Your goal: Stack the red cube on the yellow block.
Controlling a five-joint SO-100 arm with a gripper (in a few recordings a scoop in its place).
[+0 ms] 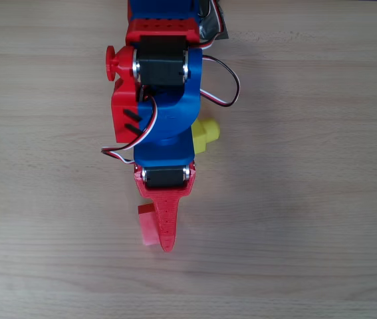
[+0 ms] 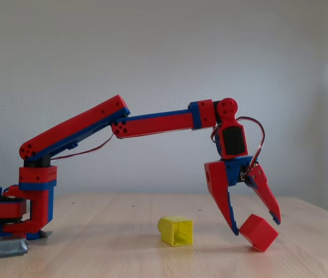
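Yellow block [image 2: 175, 230] is lying on its side on the tabletop [image 2: 106, 255], hollow end facing the fixed camera, left of the cube [image 2: 258, 233]. The hand [image 2: 256, 226] is reaching down with its 2 fingers spread around the cube, which is sitting tilted on 1 edge, apparently mid-grasp and not yet lifted. Overhead, the arm is hiding most of the block [image 1: 206, 133], and the cube [image 1: 147, 224] is peeking out beside the finger; tilt and finger spread are showing from the side.

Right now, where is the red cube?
In the fixed view the red cube sits tilted on the table at lower right, between the open gripper's fingertips, right of the yellow block.
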